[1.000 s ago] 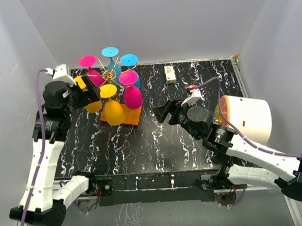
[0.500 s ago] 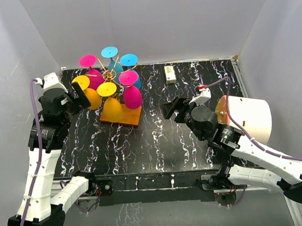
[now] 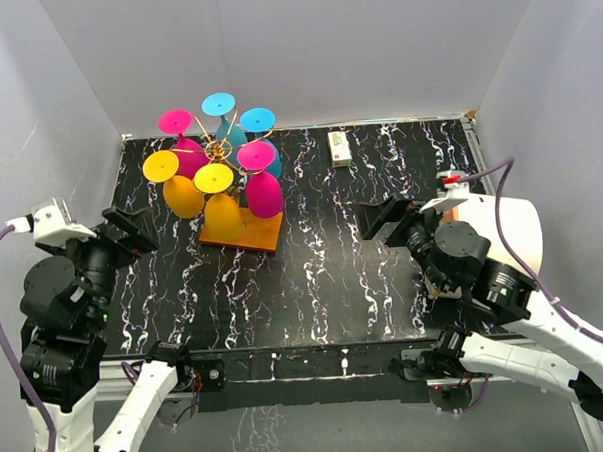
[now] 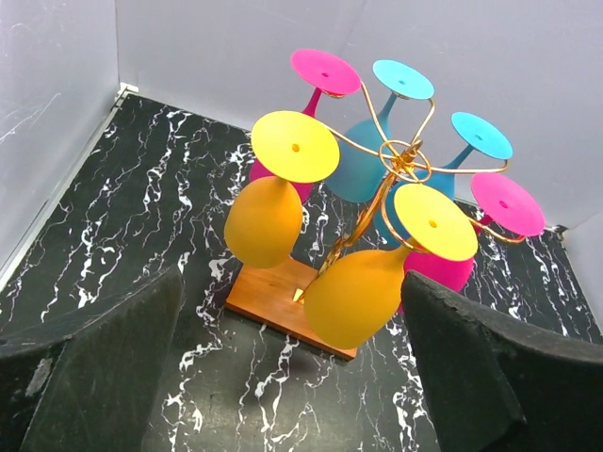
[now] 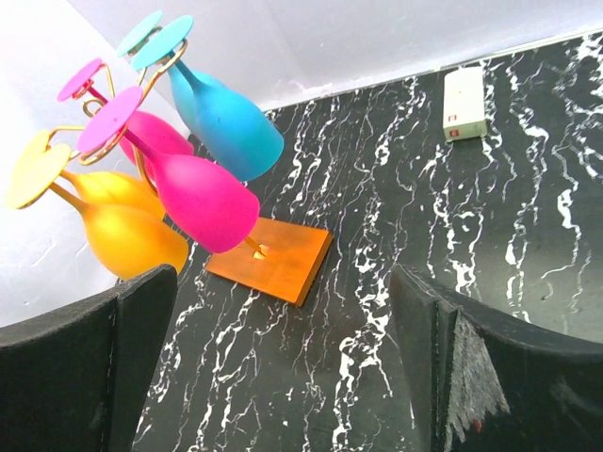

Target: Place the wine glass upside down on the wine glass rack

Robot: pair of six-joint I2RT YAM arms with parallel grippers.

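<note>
The wine glass rack [image 3: 218,150], a gold wire tree on an orange-brown base [image 3: 250,233], stands at the back left of the black marbled table. Several wine glasses hang on it upside down: two yellow [image 3: 183,196], two pink [image 3: 265,195] and two blue [image 3: 229,135]. My left gripper [image 3: 130,231] is open and empty, well off to the near left of the rack. In the left wrist view the rack [image 4: 400,162] and a yellow glass [image 4: 356,297] lie beyond the spread fingers [image 4: 104,363]. My right gripper [image 3: 389,218] is open and empty, to the right of the rack.
A small white box [image 3: 340,147] lies near the back wall. A white cylinder [image 3: 507,227] with an orange end lies on its side at the right edge, behind the right arm. Grey walls close in the table on three sides.
The left gripper has pulled back from the yellow glasses toward the near left; the glasses stay hanging. The right arm has drawn back to the right.
</note>
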